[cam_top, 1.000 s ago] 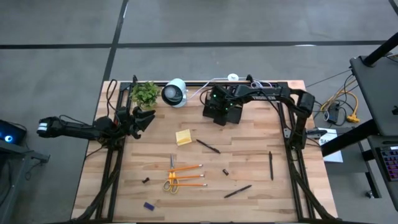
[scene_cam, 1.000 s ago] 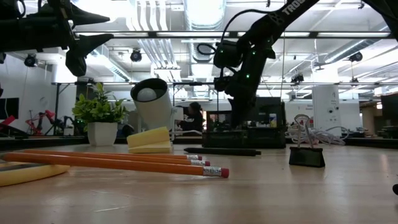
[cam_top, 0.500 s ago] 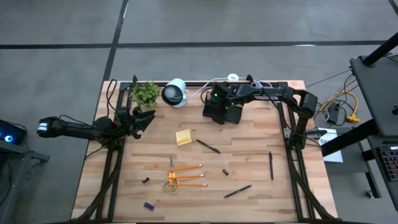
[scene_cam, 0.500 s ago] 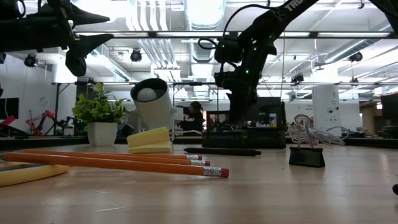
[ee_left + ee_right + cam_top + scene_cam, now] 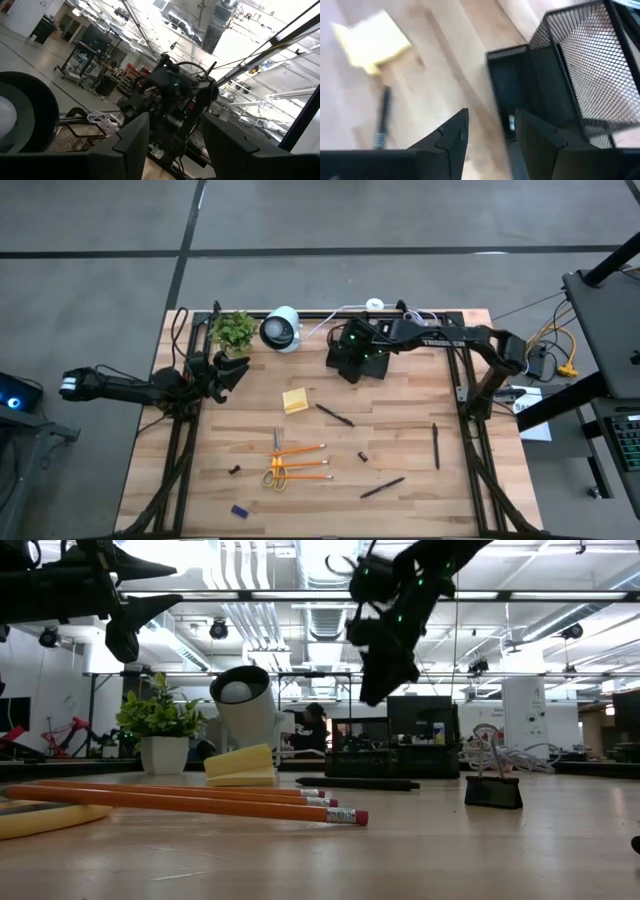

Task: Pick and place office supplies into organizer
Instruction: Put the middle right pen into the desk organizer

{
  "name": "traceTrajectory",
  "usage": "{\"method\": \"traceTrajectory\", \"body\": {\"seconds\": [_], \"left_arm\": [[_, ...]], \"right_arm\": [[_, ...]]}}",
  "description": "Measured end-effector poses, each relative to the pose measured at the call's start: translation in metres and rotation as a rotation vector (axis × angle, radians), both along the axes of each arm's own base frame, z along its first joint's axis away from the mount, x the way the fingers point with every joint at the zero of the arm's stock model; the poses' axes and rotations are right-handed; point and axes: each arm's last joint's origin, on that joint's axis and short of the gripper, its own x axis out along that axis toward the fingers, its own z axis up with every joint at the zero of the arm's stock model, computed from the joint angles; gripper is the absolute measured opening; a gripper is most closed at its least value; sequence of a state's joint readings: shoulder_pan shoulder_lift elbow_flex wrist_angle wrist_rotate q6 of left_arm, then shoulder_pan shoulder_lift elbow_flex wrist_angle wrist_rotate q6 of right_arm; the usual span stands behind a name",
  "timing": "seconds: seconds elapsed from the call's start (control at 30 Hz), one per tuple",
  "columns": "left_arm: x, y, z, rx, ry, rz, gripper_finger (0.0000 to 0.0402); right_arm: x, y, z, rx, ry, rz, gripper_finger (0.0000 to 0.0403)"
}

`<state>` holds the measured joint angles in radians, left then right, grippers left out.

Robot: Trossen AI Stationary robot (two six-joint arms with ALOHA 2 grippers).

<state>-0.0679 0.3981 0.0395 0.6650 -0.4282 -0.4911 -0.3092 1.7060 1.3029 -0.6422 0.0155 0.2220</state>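
Above organizer (image 5: 352, 358) — right end effector (image 5: 489, 131), open, empty

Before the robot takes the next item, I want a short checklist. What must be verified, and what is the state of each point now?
1. Right gripper fingers open and empty: ok.
2. Right gripper raised above the organizer: ok.
3. Sticky-note pad lying free on the table: ok.
4. Pen beside the pad free of other items: ok.
5. Left gripper waiting at the table's left edge, away from the items: ok.
6. Small item inside the organizer: cannot tell.
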Motion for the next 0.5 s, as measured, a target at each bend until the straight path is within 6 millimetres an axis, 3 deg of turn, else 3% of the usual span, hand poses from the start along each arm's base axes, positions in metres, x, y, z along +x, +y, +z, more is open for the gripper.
{"method": "traceTrajectory", "body": {"seconds": [0.27,0.5], "left_arm": [[0.0,0.0,0.0,0.0,0.0,0.0,0.0167],[0.0,0.0,0.0,0.0,0.001,0.0,0.0167]], "right_arm": [[-0.038,0.02,0.03,0.193,0.057,-0.402,0.0133],[-0.066,0.035,0.046,0.247,0.138,-0.504,0.0146]]}}
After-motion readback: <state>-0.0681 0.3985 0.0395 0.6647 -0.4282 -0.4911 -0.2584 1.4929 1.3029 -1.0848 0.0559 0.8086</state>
